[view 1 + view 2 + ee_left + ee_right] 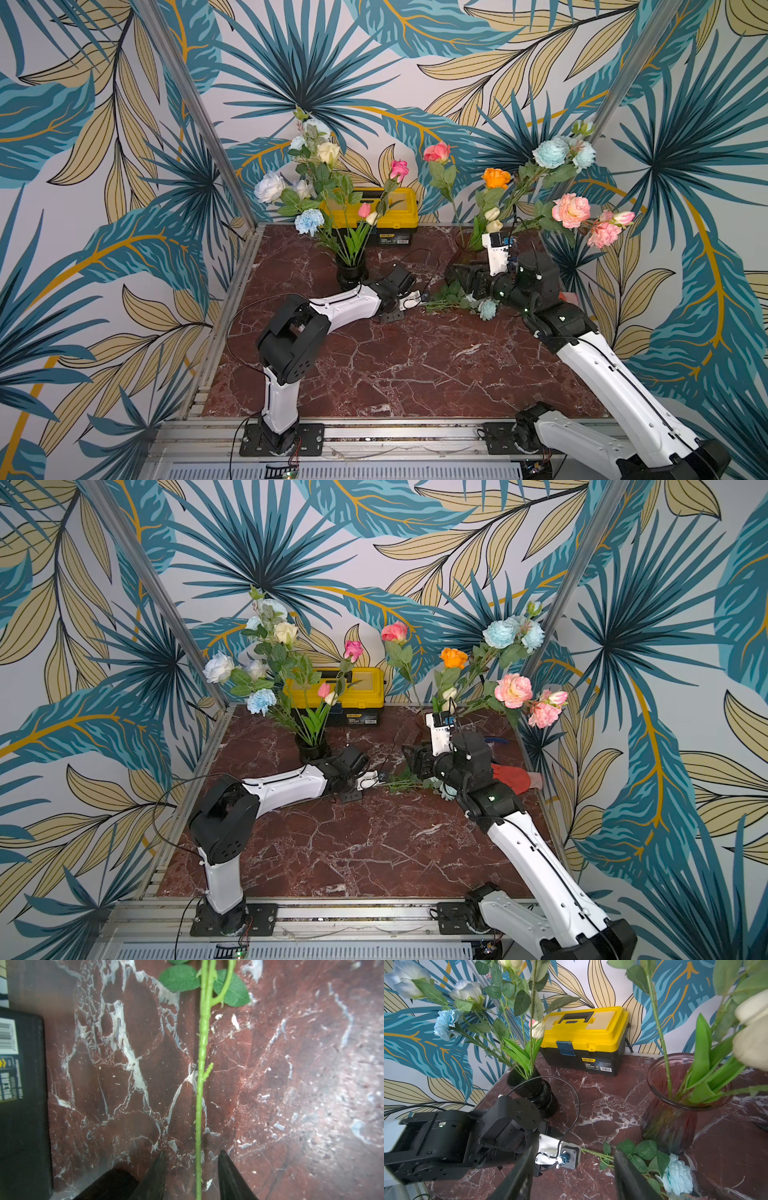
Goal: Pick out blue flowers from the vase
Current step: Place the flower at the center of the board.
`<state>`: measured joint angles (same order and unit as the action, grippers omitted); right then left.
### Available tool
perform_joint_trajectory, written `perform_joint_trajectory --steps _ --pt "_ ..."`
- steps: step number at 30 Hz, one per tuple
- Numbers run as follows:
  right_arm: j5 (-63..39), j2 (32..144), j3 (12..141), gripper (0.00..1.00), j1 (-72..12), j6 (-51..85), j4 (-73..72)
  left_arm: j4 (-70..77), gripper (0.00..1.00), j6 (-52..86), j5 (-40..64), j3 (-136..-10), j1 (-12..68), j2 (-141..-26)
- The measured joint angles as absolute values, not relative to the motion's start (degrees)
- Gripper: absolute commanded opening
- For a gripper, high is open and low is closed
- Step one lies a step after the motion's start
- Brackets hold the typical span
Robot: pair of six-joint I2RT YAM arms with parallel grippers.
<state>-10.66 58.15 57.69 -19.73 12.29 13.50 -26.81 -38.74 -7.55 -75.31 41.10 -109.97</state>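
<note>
Left gripper [192, 1153], jaws parted, straddled the stem [201, 1053] of your blue flower [487, 309], whose bloom the right arm [536, 274] half hid.

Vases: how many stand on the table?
2: a black vase rear left; a reddish glass vase to its right, partly hidden by the right arm in both top views.

**A:** Loads of room from 4 through 8 o'clock on the marble table [395, 374]?

**B:** Yep, wide open there. Tight up back: black vase [351, 272] at 11, toolbox [376, 216] at 12, pink vase [670, 1122] at 1. Blue flower [451, 300] lying flat just in front of the pink vase, left arm [345, 305] low alongside.
</note>
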Motion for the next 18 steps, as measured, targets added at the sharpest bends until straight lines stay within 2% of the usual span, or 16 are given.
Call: perform_joint_trajectory --steps 8,13,18 --pt "-13.3 48.8 44.6 0.6 -11.0 18.3 7.9 -26.3 0.49 -33.6 -6.9 -75.2 40.6 -107.7" --pt "-14.2 44.2 40.2 0.6 -9.3 21.5 2.6 -22.9 0.52 -28.3 -3.2 -74.0 40.0 -100.1" --pt "-18.3 45.4 33.2 0.58 -2.4 28.3 -9.2 -18.1 0.55 -23.0 2.1 -72.7 39.6 -93.5"
